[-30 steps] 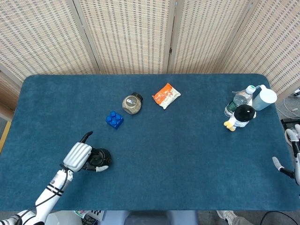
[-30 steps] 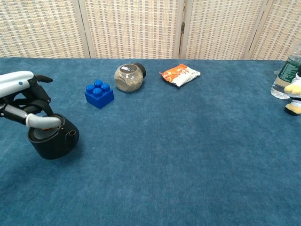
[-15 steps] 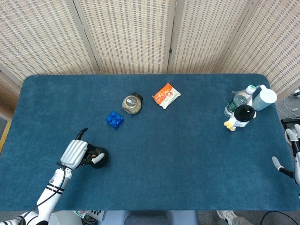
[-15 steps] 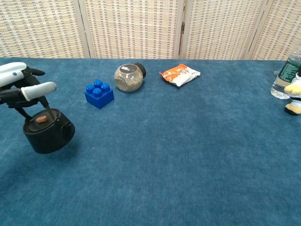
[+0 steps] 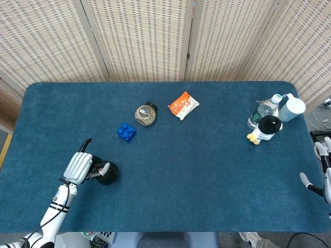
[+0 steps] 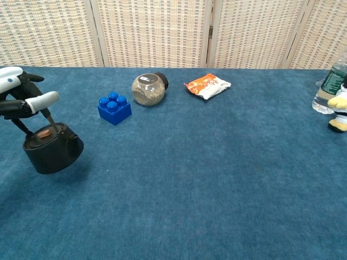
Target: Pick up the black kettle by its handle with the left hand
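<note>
Kettle (image 6: 52,153), black and round with a small brown knob on its lid, hangs tilted at the far left of the chest view, near the front left corner of the blue table (image 5: 196,170), with its thin handle caught under the fingers of the left hand (image 6: 21,98). That hand is closed around the handle from above, its white back turned up in the head view (image 5: 78,166), and the white forearm runs down and off the bottom left of that picture. The chest view cuts the hand off at the left edge, so only its fingers and part of the palm show there. A dark shadow under the kettle suggests it is clear of the cloth, though the gap itself is hard to make out. To the right, well apart from the kettle, sit a blue toy brick (image 5: 126,132), then a round glass jar (image 5: 146,114) lying on its side, then an orange snack packet (image 5: 183,105). A wide stretch of bare blue cloth fills the middle and front of the table. Near the far right edge a water bottle (image 5: 263,110), a pale jug (image 5: 291,107) and a penguin toy (image 5: 266,128) stand close together. The right hand (image 5: 321,170) shows only partly at the right border, off the table, and is open, its thumb well apart from the fingers.
</note>
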